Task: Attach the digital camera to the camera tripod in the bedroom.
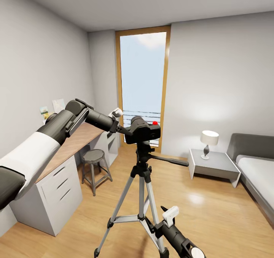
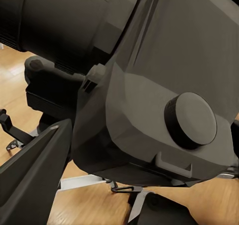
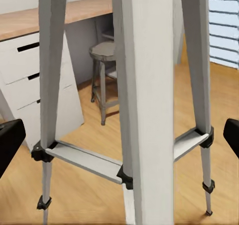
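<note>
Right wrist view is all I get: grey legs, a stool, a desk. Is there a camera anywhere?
Observer: Yes, the digital camera sits on top of the camera tripod, in front of the window.
Operator: Is anything holding it?
Observer: The left gripper is at its side, with the body between the fingers in the left wrist view.
Operator: And my arm?
Observer: The right gripper is low beside a tripod leg.
</note>
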